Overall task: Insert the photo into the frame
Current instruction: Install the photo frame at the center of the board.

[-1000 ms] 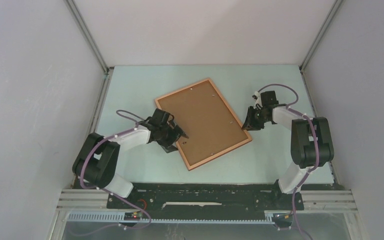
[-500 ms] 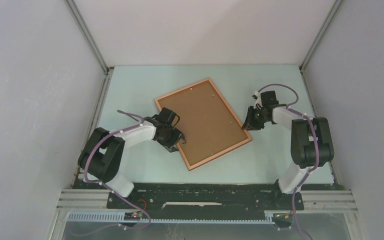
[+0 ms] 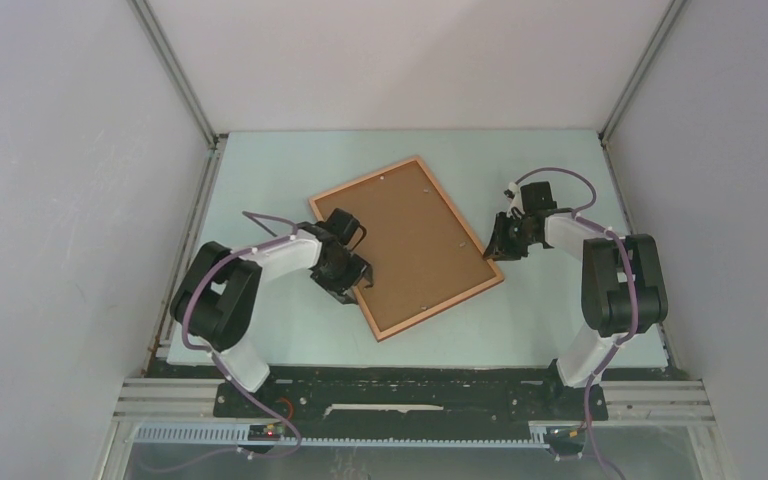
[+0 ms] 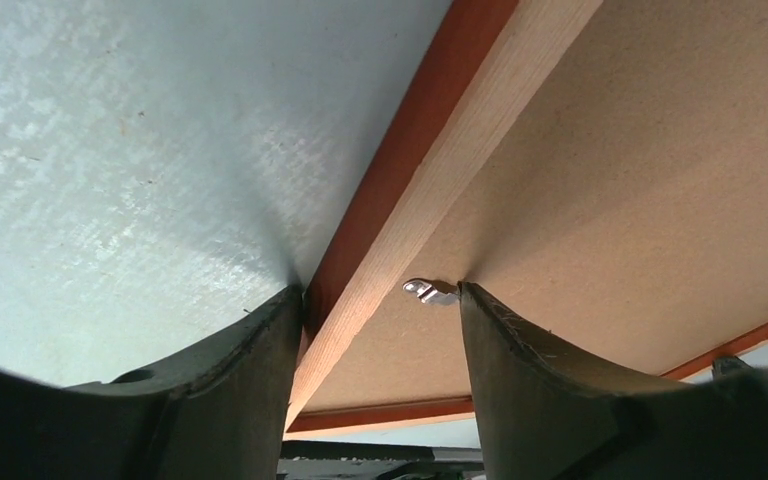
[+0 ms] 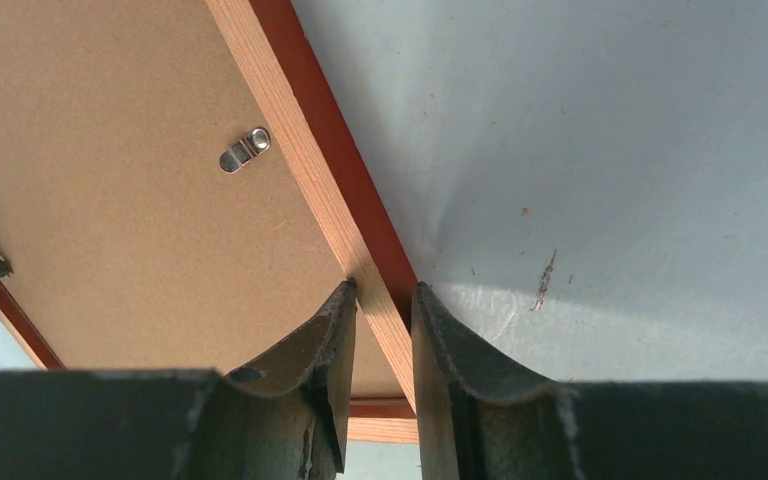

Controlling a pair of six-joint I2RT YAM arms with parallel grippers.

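The frame (image 3: 365,178) lies face down and slanted on the table, with its brown backing board (image 3: 405,245) seated in the rim. The photo is not in view. My left gripper (image 3: 355,275) is open and straddles the frame's left rim (image 4: 440,130). One finger is against the rim's outer side and the other rests on the backing board (image 4: 640,180) beside a metal clip (image 4: 428,290). My right gripper (image 3: 493,250) is shut on the frame's right rim (image 5: 290,120), with one finger on the board side and one on the table side. Another clip (image 5: 245,150) lies just ahead of it.
The pale blue table (image 3: 270,170) is walled by grey panels at the left, right and back. The frame's near corner (image 3: 381,336) points toward the arm bases. Small brown specks (image 5: 543,275) mark the table to the right of the right gripper.
My left arm has swung its elbow inward and the gripper has turned and settled over the frame's left rim. The right arm and the frame have not moved.
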